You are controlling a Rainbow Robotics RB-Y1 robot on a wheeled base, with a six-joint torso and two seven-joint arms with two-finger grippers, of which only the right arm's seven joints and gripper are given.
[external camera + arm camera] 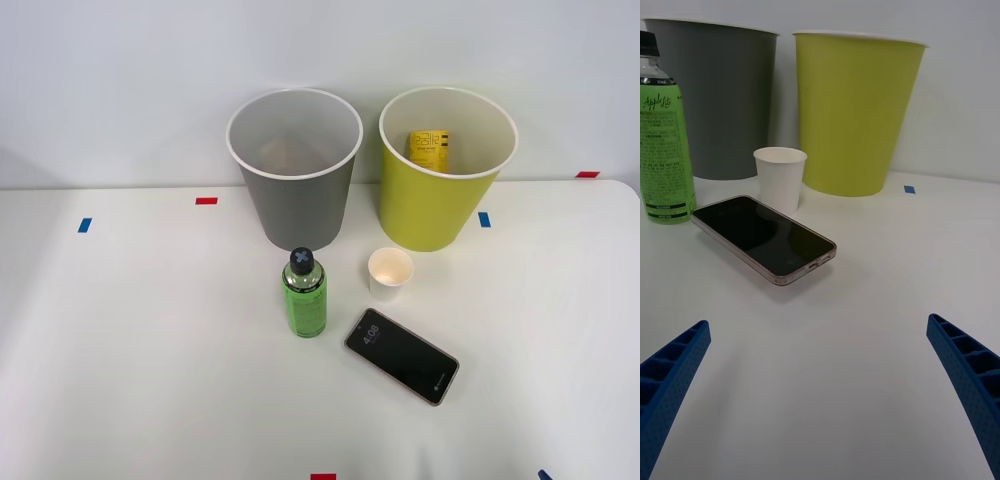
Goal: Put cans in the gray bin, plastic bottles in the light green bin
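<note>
The bottle [304,294] stood upright on the white table [130,350], just in front of the gray bin [294,170], its black cap on and a green label wrapped around it; standing that way it offered its sides to a level grasp. The light green bin [446,168] sat beside the gray one at the back of the table, both with open mouths facing up so things could be dropped in from above. Inside the light green bin a yellow-orange can [430,148] leaned against the far wall, which by the task looked like the wrong bin for it, since cans belong in the gray one. A paper cup [389,272] stood just in front of the light green bin, and a phone [402,356] lay flat and at a slant near the cup and the bottle; neither belonged to the sorting, and both crowded the approach to the bottle from the right. The right gripper [820,390] hung low over bare table with its blue fingers [970,371] spread wide and nothing between them, facing the phone, with the bottle off to one side.
</note>
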